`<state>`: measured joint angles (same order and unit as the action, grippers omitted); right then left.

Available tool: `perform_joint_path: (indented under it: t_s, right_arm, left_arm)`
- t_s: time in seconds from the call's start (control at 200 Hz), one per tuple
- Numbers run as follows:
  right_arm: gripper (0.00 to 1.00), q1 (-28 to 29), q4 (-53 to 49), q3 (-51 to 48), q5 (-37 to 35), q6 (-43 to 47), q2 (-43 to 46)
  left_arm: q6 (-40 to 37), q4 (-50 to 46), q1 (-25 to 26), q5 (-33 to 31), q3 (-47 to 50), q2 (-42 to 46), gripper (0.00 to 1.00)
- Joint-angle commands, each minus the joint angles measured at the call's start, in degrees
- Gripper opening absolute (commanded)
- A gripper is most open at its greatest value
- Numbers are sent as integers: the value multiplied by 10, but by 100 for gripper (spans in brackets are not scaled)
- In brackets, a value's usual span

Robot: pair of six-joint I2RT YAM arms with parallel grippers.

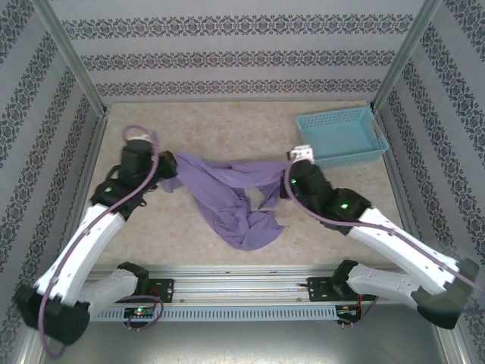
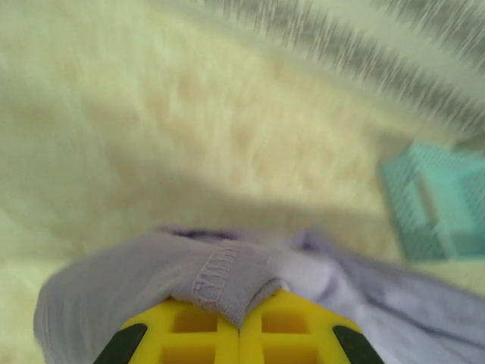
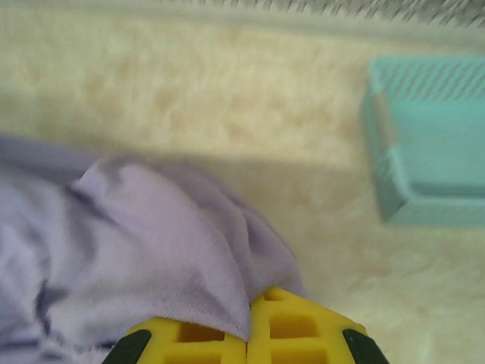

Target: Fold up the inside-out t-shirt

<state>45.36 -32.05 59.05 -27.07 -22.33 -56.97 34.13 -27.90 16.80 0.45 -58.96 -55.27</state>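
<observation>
Two robot arms hold a lavender inside-out t-shirt (image 1: 235, 199) stretched between them above a pale, speckled table (image 1: 227, 129), seen from the overhead camera. The left gripper (image 1: 168, 168) is clamped on the garment's left end and the right gripper (image 1: 286, 184) on its right end, so the upper edge of the cloth runs as a loose, rumpled band from one claw to the other. The rest of the shirt sags toward the near edge and lies bunched in a crumpled heap on the table, roughly midway between the arms. In the left wrist view, the yellow fingers (image 2: 189, 334) press together with a stitched hem (image 2: 216, 277) pinched between them, the fabric folding over their tips. In the right wrist view, the yellow fingers (image 3: 295, 334) likewise meet on a fold of purple cloth that drapes away to the left. A light blue lattice basket (image 1: 341, 136) sits at the far right corner of the table, close behind the right arm's wrist and apart from the shirt. Walls (image 1: 242, 53) papered in grey ornamental stripes enclose the table on three sides. Any lettering on the shirt is too crumpled and blurred to make out.
</observation>
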Motion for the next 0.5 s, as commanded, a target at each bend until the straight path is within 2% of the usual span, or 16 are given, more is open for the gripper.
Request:
perform_joint_path:
  t_s: [0.0, 0.095, 0.215, 0.405, 0.495]
  right_arm:
    - [0, -30, -64, 53, -12, 40, 36]
    - [0, -56, -78, 58, 11, 31, 55]
    - [0, -86, -73, 15, 37, 9, 68]
    - [0, -131, -60, -59, 94, -43, 38]
    - [0, -151, -48, -62, 132, -51, 19]
  left_arm:
    - [-46, -41, -11, -84, -32, 68, 0]
    - [-65, -60, -13, -114, -46, 83, 0]
    - [-69, -99, -15, -133, -37, 57, 0]
    - [-65, -122, -21, -62, -10, -35, 0]
    - [-63, -135, -25, -56, -26, -82, 0]
